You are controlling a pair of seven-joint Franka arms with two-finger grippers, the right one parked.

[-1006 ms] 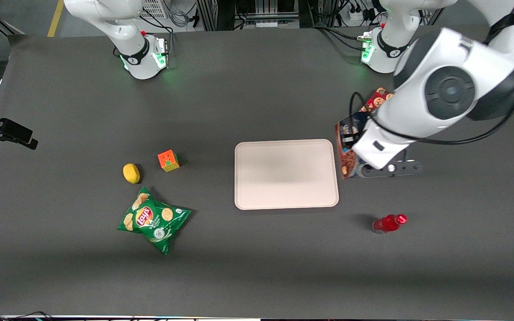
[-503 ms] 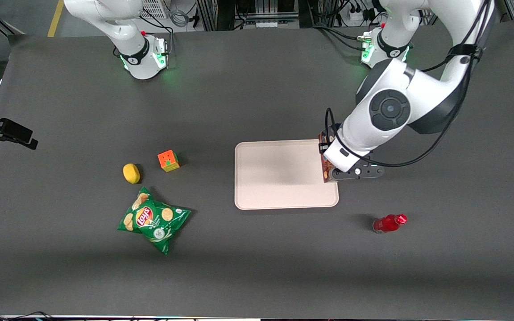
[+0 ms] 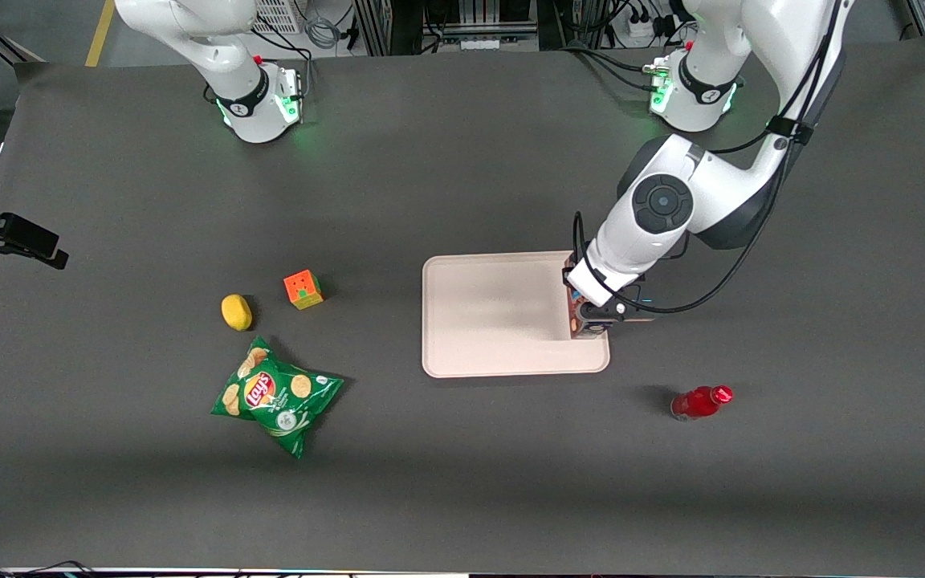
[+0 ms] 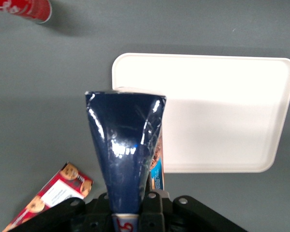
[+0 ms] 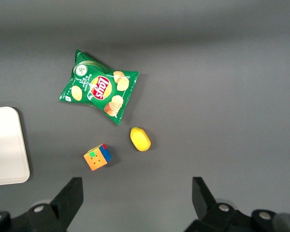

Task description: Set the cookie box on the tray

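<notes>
My gripper (image 3: 588,315) is clamped on the cookie box (image 4: 125,154), held endwise over the tray (image 3: 503,353) edge; releasing here risks it toppling off the rim.

"lay's" reads on the green chip bag (image 3: 276,395); no other text legible.

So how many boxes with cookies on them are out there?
2. The navy cookie box is held in the gripper above the tray edge. A red box lies on the table beside the tray, hidden under the arm in the front view.
</notes>
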